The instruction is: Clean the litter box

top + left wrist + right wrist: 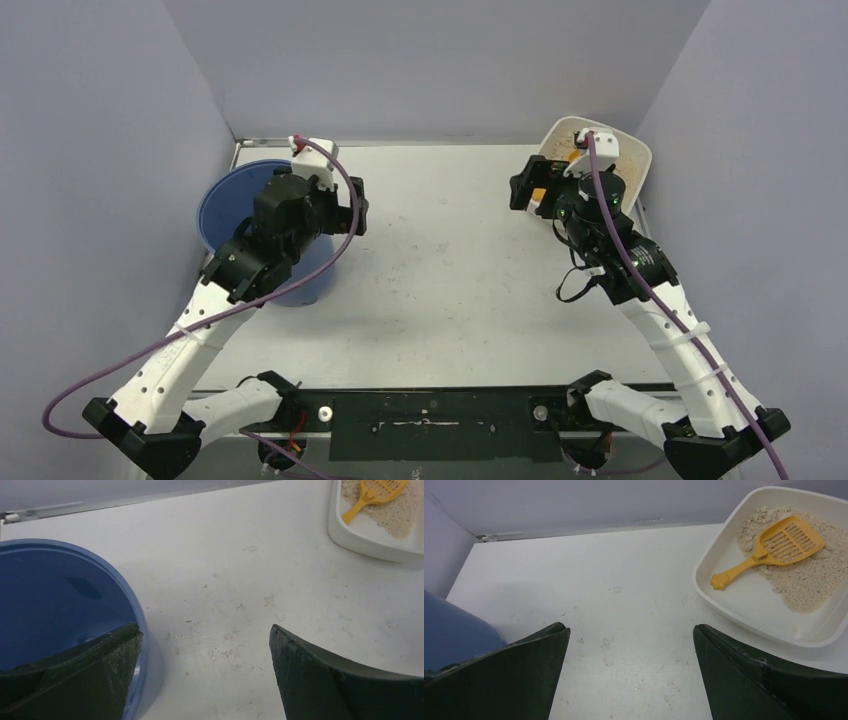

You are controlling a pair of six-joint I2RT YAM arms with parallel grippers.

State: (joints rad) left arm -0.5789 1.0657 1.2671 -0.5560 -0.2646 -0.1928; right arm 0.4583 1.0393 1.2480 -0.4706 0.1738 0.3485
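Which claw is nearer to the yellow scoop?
Right. The right claw hovers just beside the litter box holding the scoop; the left claw sits across the table, by the blue bucket.

One counter (450, 270) carries one litter box (751, 600), one yellow scoop (774, 547) lying in it, and one blue bucket (50, 600). Two robot arms (190, 340) stand at its near edge, one hand apiece: the left hand (204, 628) and the right hand (631, 627).
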